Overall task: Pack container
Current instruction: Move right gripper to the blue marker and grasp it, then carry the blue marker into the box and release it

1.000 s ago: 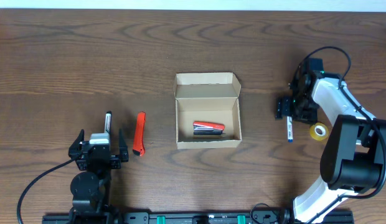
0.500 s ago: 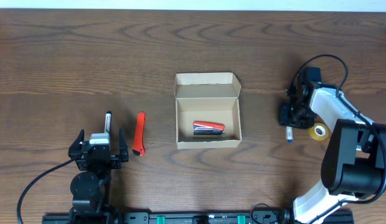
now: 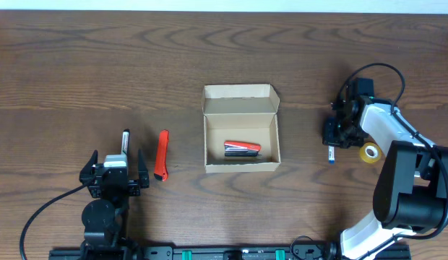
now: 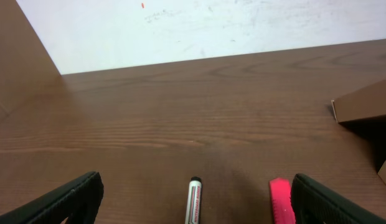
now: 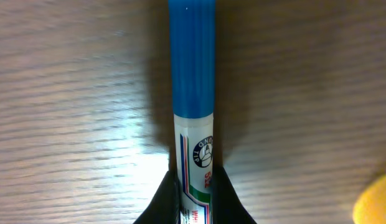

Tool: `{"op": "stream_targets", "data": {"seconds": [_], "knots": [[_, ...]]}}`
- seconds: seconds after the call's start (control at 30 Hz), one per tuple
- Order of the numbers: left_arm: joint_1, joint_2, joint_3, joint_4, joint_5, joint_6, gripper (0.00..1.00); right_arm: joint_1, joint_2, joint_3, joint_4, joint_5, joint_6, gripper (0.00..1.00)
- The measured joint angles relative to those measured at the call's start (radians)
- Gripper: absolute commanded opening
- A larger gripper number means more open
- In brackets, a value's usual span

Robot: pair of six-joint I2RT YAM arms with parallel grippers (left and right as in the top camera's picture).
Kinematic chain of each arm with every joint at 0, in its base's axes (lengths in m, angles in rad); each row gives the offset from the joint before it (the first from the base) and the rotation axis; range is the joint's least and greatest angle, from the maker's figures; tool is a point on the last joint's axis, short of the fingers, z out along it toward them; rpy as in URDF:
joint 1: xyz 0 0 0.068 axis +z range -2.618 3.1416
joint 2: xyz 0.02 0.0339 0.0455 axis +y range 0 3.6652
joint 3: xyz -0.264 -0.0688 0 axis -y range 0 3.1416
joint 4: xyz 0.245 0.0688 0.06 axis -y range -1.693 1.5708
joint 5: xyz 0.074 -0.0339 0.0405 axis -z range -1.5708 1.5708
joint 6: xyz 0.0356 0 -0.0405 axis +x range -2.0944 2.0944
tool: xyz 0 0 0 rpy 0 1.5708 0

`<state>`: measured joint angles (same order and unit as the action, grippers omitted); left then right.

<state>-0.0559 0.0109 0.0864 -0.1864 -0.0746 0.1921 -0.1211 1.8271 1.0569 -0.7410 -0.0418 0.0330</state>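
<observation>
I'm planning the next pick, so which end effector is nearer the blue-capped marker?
Right. The right end effector sits over the blue-capped marker, gripping its barrel; the left end effector is far across the table, beyond the container.

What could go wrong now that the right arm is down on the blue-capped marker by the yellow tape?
The right gripper has its fingers pinching the blue-capped marker with much of its length sticking out ahead, so it might swivel or slip when lifted. The yellow tape roll lies close beside it and could get knocked. The container already holds a red and black item, so the marker may land on top of it.
</observation>
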Motion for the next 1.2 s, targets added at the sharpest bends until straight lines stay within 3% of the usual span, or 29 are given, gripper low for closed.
{"op": "stream_targets", "data": {"seconds": [0.2, 0.37, 0.6, 0.73, 0.87, 1.2], "knots": [[0.0, 0.0, 0.0, 0.0, 0.0, 0.0, 0.95, 0.044, -0.029, 0.029, -0.01, -0.12, -0.046, 0.01], [0.0, 0.0, 0.0, 0.0, 0.0, 0.0, 0.95, 0.182, -0.2, 0.126, -0.006, -0.174, -0.14, 0.01], [0.0, 0.0, 0.0, 0.0, 0.0, 0.0, 0.95, 0.473, -0.375, 0.227, -0.052, -0.224, -0.453, 0.01], [0.0, 0.0, 0.0, 0.0, 0.0, 0.0, 0.95, 0.623, -0.358, 0.224, -0.152, -0.253, -0.705, 0.01], [0.0, 0.0, 0.0, 0.0, 0.0, 0.0, 0.95, 0.679, -0.324, 0.223, -0.188, -0.262, -0.878, 0.01], [0.0, 0.0, 0.0, 0.0, 0.0, 0.0, 0.95, 0.679, -0.203, 0.223, -0.18, -0.249, -1.051, 0.01]]}}
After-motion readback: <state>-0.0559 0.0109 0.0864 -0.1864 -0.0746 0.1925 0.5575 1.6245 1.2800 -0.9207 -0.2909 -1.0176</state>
